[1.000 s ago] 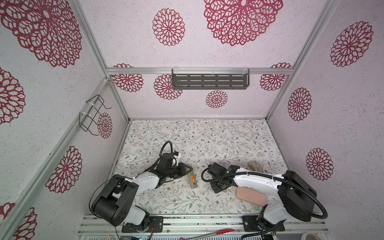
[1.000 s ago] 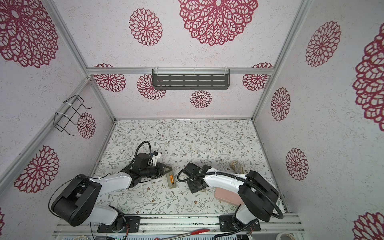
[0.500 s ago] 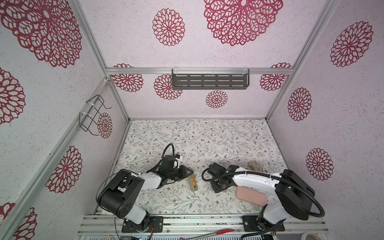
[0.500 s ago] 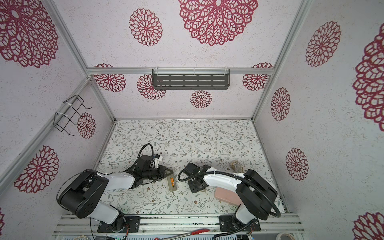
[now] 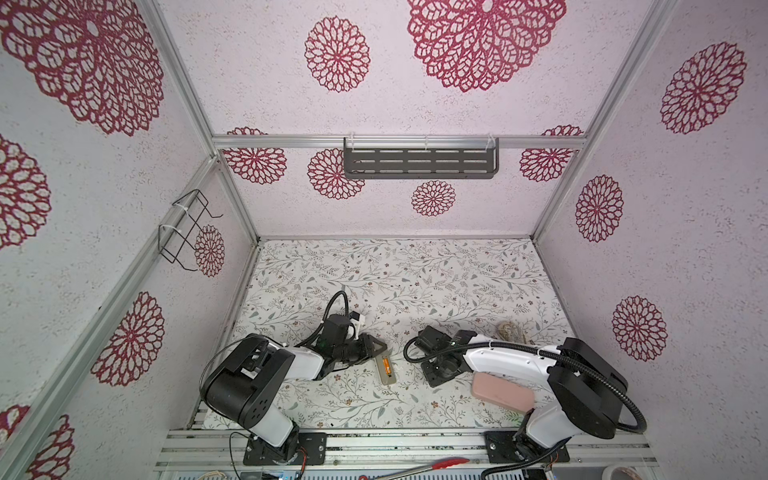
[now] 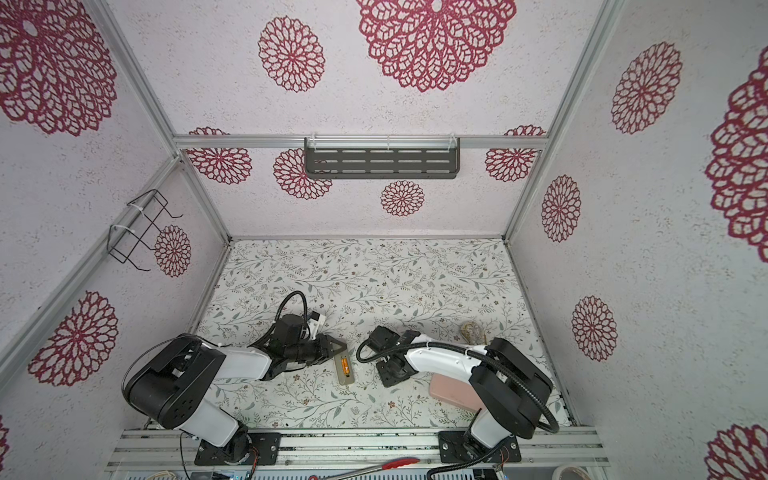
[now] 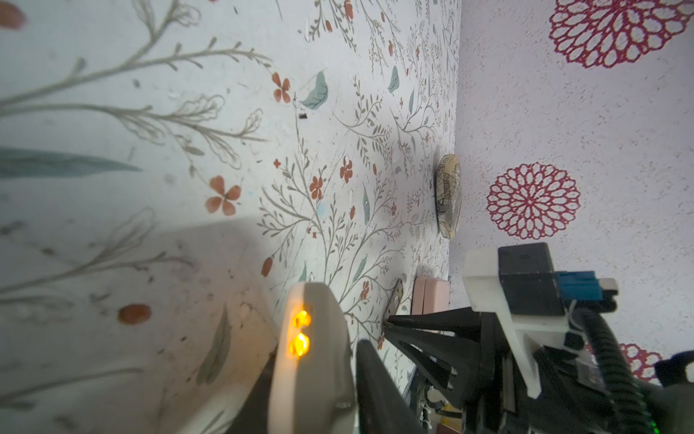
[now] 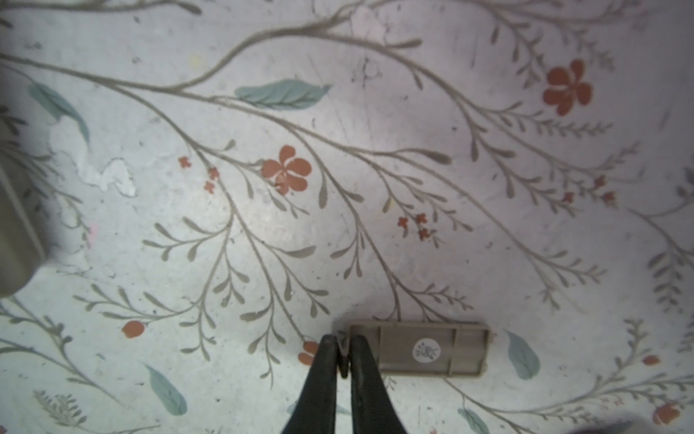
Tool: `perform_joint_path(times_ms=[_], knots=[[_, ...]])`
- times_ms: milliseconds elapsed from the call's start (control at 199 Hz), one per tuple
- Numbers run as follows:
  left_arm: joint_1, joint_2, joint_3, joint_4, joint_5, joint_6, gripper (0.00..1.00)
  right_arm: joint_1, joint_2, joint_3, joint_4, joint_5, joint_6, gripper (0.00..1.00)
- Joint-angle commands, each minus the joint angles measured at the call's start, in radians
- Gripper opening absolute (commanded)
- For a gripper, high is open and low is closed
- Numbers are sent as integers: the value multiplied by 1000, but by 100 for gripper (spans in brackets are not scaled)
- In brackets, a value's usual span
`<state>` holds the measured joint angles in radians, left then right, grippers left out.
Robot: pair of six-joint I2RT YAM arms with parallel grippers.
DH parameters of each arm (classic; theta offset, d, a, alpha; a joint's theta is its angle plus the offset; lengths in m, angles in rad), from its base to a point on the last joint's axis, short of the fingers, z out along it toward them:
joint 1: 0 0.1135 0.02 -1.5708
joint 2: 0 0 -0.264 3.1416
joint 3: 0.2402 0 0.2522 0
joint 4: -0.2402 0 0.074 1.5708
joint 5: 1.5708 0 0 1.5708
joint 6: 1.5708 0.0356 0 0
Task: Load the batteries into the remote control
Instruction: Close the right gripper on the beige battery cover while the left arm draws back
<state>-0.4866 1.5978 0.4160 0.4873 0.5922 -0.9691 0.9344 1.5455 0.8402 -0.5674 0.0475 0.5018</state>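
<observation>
The remote control (image 5: 386,369) lies back up on the floral table between the arms, its compartment uncovered. The batteries (image 5: 386,365) sit in it as orange cylinders; in the left wrist view two small lights (image 7: 300,333) glow orange at the end of the remote control (image 7: 319,379). My left gripper (image 5: 380,348) lies low on its side at the remote's far end, jaws slightly apart and open, one finger (image 7: 375,387) just clear of the casing. My right gripper (image 8: 342,357) points down, shut on the end tab of a greyish-beige battery cover (image 8: 424,351) lying flat on the table.
A pink oblong pad (image 5: 503,391) lies under the right arm. A round patterned object (image 5: 508,331) sits near the right wall. A grey shelf (image 5: 419,163) hangs on the back wall and a wire rack (image 5: 187,228) on the left wall. A red-handled tool (image 5: 440,463) lies on the front rail.
My left gripper has come down at the remote's far end, and its jaws have parted a little. My right gripper's jaws have closed on the cover's tab.
</observation>
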Motion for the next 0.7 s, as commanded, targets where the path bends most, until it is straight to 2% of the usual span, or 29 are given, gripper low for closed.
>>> perform_joint_path(times_ms=[0, 95, 316, 401, 607, 697], knots=[[-7, -11, -4, 27, -8, 5, 42, -5, -9, 7, -37, 7, 23, 11], [-5, -22, -4, 12, -15, 8, 48, -5, -11, 13, -43, 8, 19, 9], [-5, -67, -9, -47, -49, 25, 68, -6, -50, 50, -73, 20, 13, 6], [-5, -85, -9, -74, -68, 34, 73, -5, -71, 79, -91, 30, 8, 6], [-1, -155, 6, -194, -120, 63, 100, -5, -140, 161, -122, 50, -17, 5], [9, -235, 2, -279, -149, 86, 98, -6, -167, 196, -125, 42, -32, 5]])
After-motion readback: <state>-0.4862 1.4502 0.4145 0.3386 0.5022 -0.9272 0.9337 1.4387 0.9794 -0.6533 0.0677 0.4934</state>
